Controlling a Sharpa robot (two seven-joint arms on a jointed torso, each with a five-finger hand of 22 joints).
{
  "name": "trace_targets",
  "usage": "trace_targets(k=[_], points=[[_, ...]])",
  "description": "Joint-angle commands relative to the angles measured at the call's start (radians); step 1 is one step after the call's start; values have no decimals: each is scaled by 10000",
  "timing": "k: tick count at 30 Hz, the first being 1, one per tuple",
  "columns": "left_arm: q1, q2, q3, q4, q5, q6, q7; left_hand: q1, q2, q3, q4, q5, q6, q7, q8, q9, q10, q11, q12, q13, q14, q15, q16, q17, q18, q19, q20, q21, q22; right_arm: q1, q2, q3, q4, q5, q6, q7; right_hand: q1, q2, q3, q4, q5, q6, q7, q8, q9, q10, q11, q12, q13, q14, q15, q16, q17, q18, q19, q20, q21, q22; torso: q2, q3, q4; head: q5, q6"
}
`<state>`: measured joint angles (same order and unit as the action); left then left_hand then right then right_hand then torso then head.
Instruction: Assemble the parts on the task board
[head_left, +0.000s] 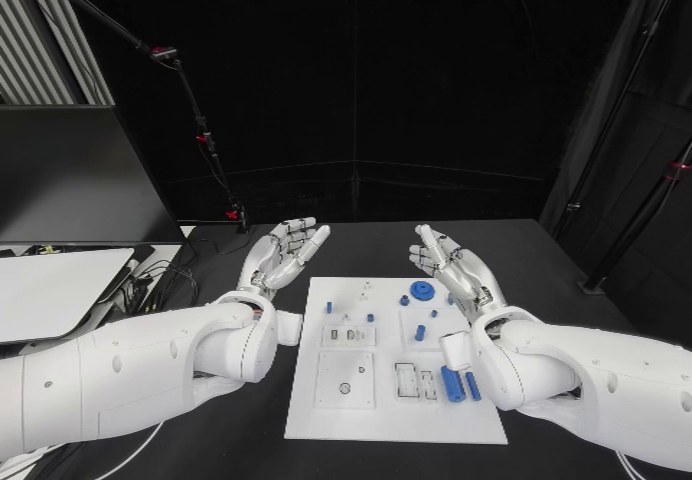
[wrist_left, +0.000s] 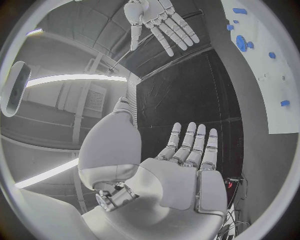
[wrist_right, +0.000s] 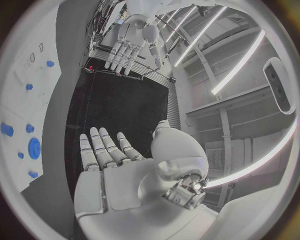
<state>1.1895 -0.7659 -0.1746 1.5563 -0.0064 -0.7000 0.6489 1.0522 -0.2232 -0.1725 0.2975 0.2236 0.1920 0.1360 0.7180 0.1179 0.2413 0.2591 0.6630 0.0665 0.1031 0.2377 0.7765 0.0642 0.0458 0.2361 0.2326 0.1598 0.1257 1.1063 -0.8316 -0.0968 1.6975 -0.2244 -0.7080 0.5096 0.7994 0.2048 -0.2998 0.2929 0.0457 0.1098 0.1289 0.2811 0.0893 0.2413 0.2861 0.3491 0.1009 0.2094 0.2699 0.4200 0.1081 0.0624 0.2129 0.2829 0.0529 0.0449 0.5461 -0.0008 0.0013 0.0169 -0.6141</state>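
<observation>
The white task board (head_left: 392, 410) lies in the middle of the black table. Small blue parts stand or lie on it: a round blue disc (head_left: 421, 290) near its far edge, two long blue cylinders (head_left: 462, 384) at its right side, and short pegs (head_left: 327, 306) at its left. My left hand (head_left: 281, 254) is raised beyond the board's far left corner, palm inward, fingers straight and apart, holding nothing. My right hand (head_left: 450, 262) is raised at the far right corner in the same way, empty. The board's edge (wrist_left: 262, 60) and the right hand (wrist_left: 156, 19) appear in the left wrist view; the left hand (wrist_right: 128, 40) appears in the right wrist view.
A flat white panel (head_left: 51, 290) and cables lie on the table at the far left. A thin stand with red clips (head_left: 202, 135) rises behind the left hand. A dark pole (head_left: 635, 220) leans at the right. Black table (head_left: 375, 240) extends beyond the board.
</observation>
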Motion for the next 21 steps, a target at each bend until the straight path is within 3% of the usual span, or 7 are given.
trace_targets(k=[1,5,9,10,17,21], points=[[208,33,-186,-24,-316,763,3250,116,30,25,56,22,46,1627,108,1,11,76,95,9,15,73,92,12,208,26,73,49,27,73,-47,-58,157,-1347,527,154,85,17,-59,-15,29,44,1748,25,9,-1,52,36,9,-24,73,31,8,173,-2,53,17,8,2,0,0,1,0],[402,54,-415,-41,-370,935,3796,99,69,57,55,0,43,1628,114,-8,13,78,99,9,21,79,88,12,210,45,83,67,39,97,-68,-95,210,-1480,567,159,85,17,-59,-15,29,44,1748,25,9,-1,52,36,9,-24,73,31,8,173,-2,53,17,8,2,0,0,1,0],[499,65,-530,-50,-397,1022,4072,65,237,193,51,-73,43,1629,139,-35,24,82,119,9,43,92,81,13,217,26,98,69,33,97,-68,-95,210,-1480,567,159,110,26,-69,-19,31,43,1747,41,11,-1,56,54,10,-25,76,54,9,172,7,54,22,11,2,0,0,1,0],[502,74,-533,-151,-398,1340,3974,62,276,225,50,-91,45,1628,146,-40,26,82,123,8,49,92,82,14,218,19,98,68,31,96,-79,-94,19,-1440,583,2,122,29,-73,-20,30,42,1746,46,11,1,57,66,11,-25,78,65,9,171,13,54,25,13,16,12,7,191,-411],[504,148,-533,-211,-397,1455,3924,64,377,325,45,-162,93,1628,198,-65,56,85,159,10,91,119,91,16,218,55,131,113,55,100,-201,-90,-20,-1588,696,-230,173,53,-111,-17,27,47,1740,114,22,101,80,225,44,22,96,177,23,163,68,57,52,29,42,18,30,362,-553],[508,158,-533,-251,-397,1556,3839,130,132,135,53,-138,283,1590,297,-91,101,146,184,-1,70,296,40,2,243,155,395,195,90,117,-335,-82,-57,-1748,860,-425,216,87,-247,-11,22,37,1676,280,46,517,127,727,153,397,108,672,108,147,302,49,160,91,128,21,73,376,-591]])
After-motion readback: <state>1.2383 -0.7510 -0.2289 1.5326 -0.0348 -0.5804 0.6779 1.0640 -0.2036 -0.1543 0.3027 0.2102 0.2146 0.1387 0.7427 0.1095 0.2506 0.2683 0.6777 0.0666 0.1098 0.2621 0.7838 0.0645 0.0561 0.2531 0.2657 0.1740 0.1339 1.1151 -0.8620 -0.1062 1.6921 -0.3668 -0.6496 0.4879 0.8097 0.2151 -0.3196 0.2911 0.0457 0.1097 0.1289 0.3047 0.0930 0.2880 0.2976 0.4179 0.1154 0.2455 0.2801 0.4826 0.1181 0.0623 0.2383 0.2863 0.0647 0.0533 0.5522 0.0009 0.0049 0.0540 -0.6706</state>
